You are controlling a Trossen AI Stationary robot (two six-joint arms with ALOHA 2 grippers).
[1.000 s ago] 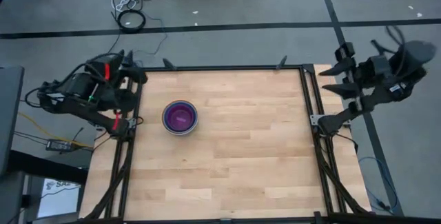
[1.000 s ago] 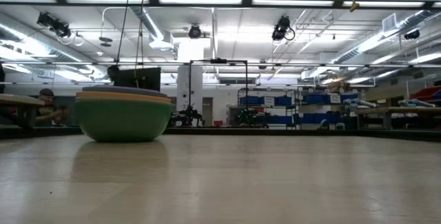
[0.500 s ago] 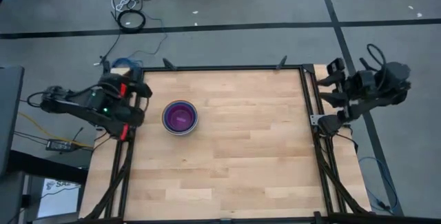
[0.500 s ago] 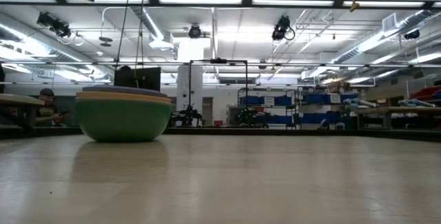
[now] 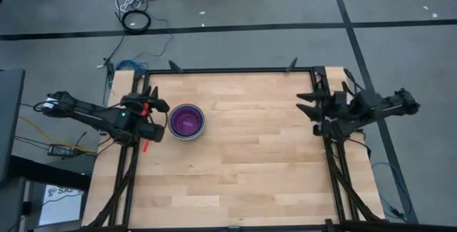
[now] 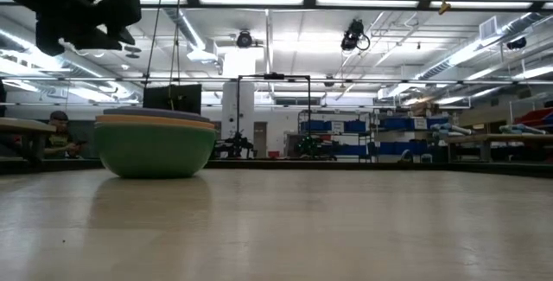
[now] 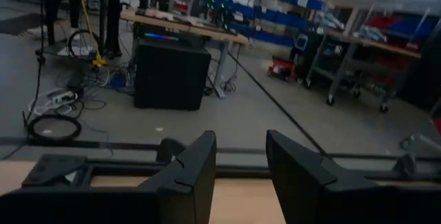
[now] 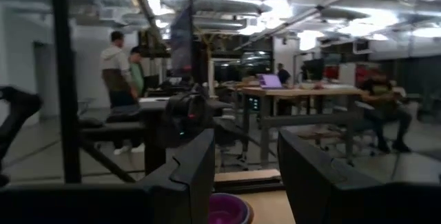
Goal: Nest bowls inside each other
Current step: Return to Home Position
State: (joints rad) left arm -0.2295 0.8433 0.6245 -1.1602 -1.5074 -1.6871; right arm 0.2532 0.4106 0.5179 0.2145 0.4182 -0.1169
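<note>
Nesting looks done: the bowls (image 5: 186, 121) sit as one stack, purple on top, toward nine o'clock on the table (image 5: 250, 160), while the left arm (image 5: 107, 116) just beside it and the right arm (image 5: 357, 107) at three o'clock hold their jaws spread and empty, so only parking seems left.

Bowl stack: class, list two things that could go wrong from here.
1. The left gripper hangs open close beside the bowl stack; a swing that way might knock it.
2. The stack stands toward the table's left side; a shove could tip it off.
The right gripper waits far off.
</note>
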